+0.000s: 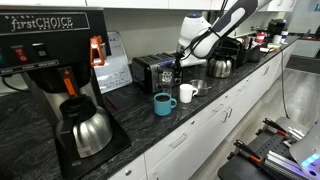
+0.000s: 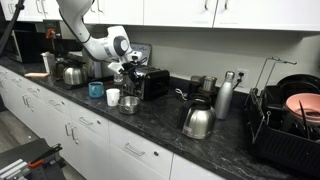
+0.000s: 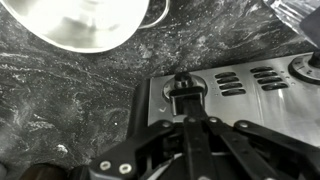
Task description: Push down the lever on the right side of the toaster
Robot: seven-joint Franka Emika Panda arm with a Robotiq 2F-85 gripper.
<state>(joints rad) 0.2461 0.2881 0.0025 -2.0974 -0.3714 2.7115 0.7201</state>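
Since the push has to run along the lever's slot, what counts is how the fingertips line up with that lever. Reading an exterior view from the left, the coffee machine (image 1: pixel 60 80) comes first. Next is the toaster (image 1: pixel 150 70), standing on the counter (image 1: pixel 130 122) near the wall. The gripper (image 1: pixel 178 70) hangs right at the toaster's end. A teal mug (image 1: pixel 162 103) and a white mug (image 1: pixel 186 94) sit in front, and a kettle (image 1: pixel 220 66) is further right.

In the wrist view, bare counter lies on the left and the toaster's chrome face (image 3: pixel 250 110) fills the right. The lever (image 3: pixel 183 86) sits near that face's left edge, straight ahead of the fingers. They look pressed together and hold nothing. Whether their tips touch the lever or stop just short, I cannot tell. The slot's long axis runs in line with the fingers, so the push likely goes straight toward the counter with no sideways drift. The vents (image 3: pixel 245 80) lie to the lever's right.
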